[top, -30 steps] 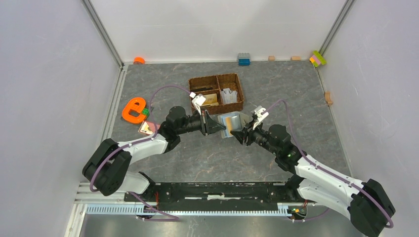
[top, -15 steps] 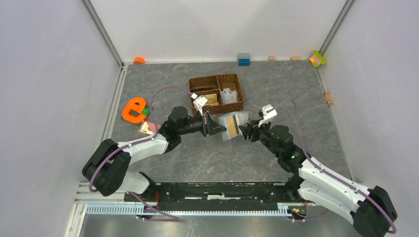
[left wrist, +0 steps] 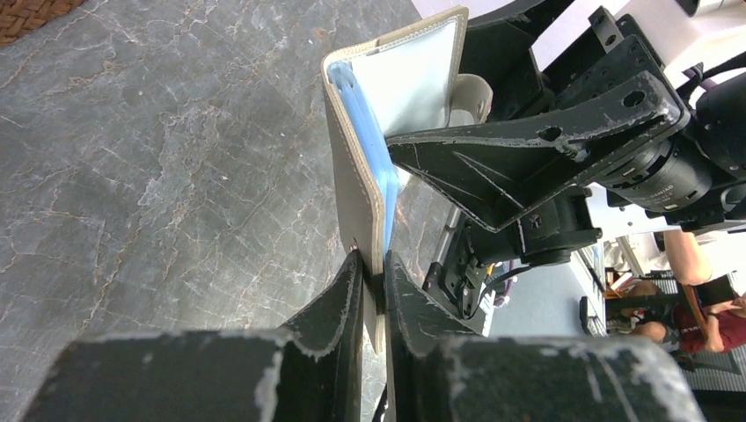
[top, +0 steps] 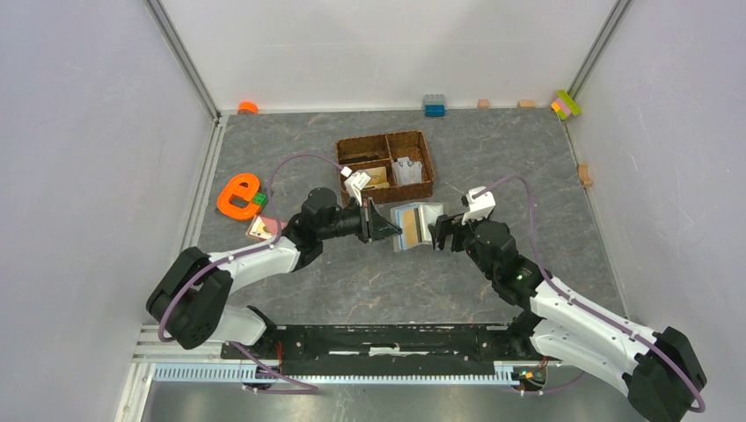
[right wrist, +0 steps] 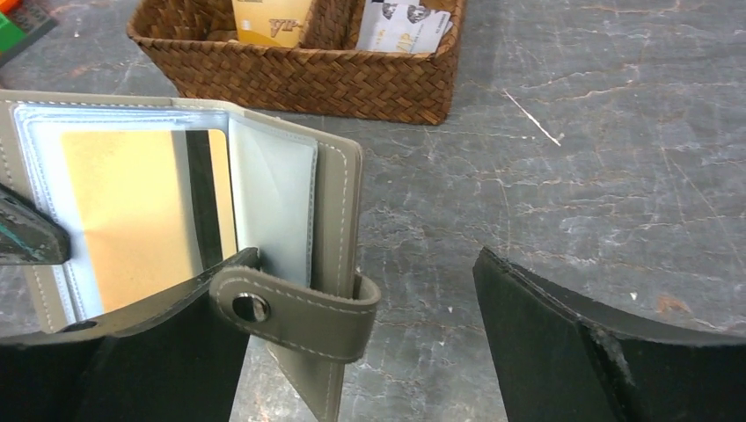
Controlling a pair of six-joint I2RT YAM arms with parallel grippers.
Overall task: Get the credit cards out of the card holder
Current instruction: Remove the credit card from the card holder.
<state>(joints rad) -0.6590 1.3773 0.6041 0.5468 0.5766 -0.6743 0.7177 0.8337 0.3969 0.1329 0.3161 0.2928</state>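
The grey-olive card holder hangs open above the table between both arms. My left gripper is shut on its left edge. An orange-tan credit card sits in a clear sleeve inside the card holder. My right gripper stands open wide at the holder's right cover. The snap tab lies across its left finger, while the right finger is well apart. From above, the right gripper is just right of the holder.
A brown woven basket stands behind the holder, with a tan card and a white card in its compartments. An orange e-shaped piece lies at the left. Small blocks line the back wall.
My right gripper has opened wide and let go of the holder's right cover, shifting slightly right and up. The left gripper and the holder have stayed put.
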